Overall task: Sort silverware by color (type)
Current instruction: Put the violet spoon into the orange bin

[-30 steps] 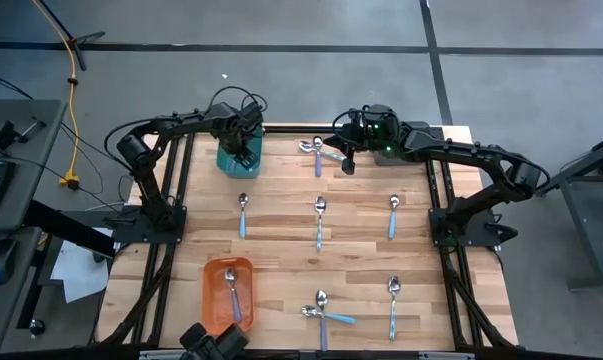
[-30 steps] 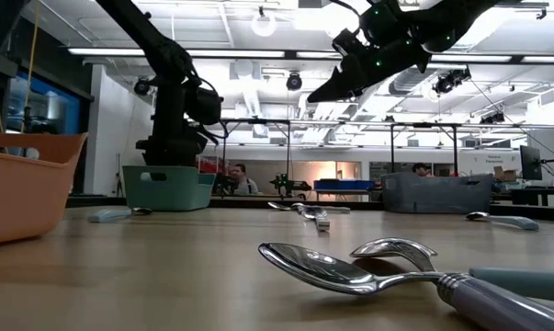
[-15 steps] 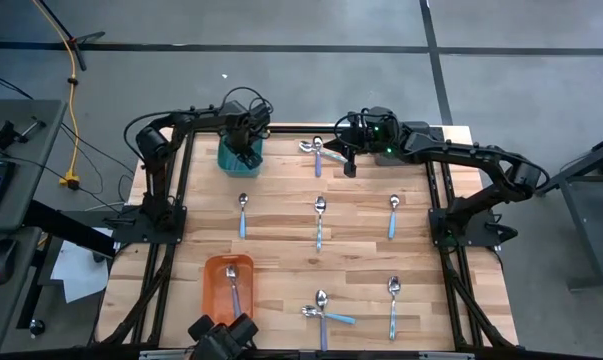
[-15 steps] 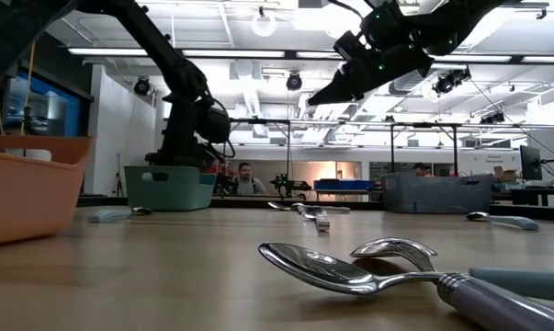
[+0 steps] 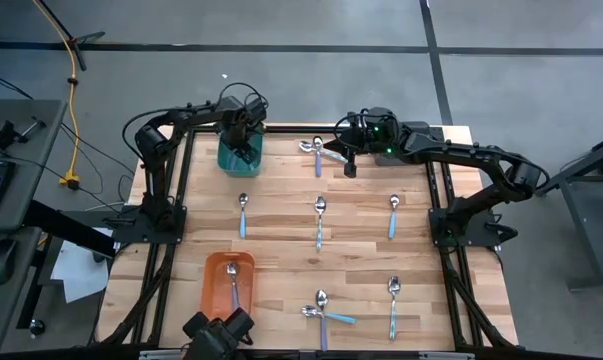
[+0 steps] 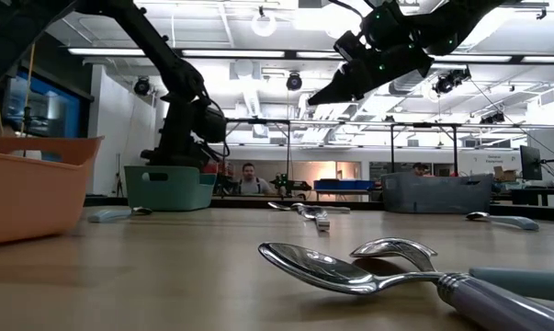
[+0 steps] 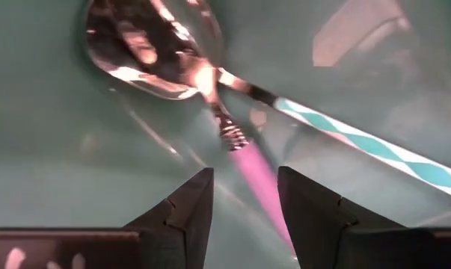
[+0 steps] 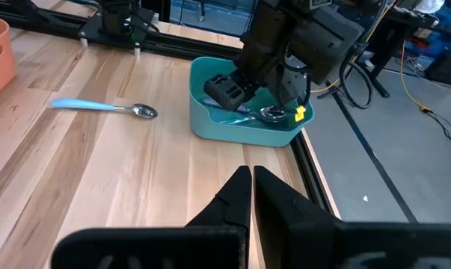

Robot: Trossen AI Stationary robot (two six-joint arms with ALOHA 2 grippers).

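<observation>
My left gripper point(image 5: 241, 148) reaches down into the teal bin point(image 5: 224, 160) at the table's far left. In the left wrist view its open fingers point(image 7: 244, 205) stand on either side of a purple-handled spoon point(image 7: 210, 90) lying on the bin's floor, beside a light-blue-handled one point(image 7: 375, 146). I cannot tell whether the fingers touch it. My right gripper point(image 5: 349, 165) hangs shut point(image 8: 251, 183) above the far middle of the table, next to a small cluster of spoons point(image 5: 319, 152). Single spoons point(image 5: 243, 213) point(image 5: 319, 220) point(image 5: 392, 215) point(image 5: 392, 300) lie flat on the wood.
An orange bin point(image 5: 213, 275) near the table's left front holds a spoon point(image 5: 232, 288). More spoons lie crossed at the near middle point(image 5: 323, 312). A grey bin point(image 6: 437, 193) shows at the far side in the low view. People stand in the room behind.
My left gripper has come down slightly inside the teal bin, and its arm's elbow has swung toward the far edge. My right arm has kept still.
</observation>
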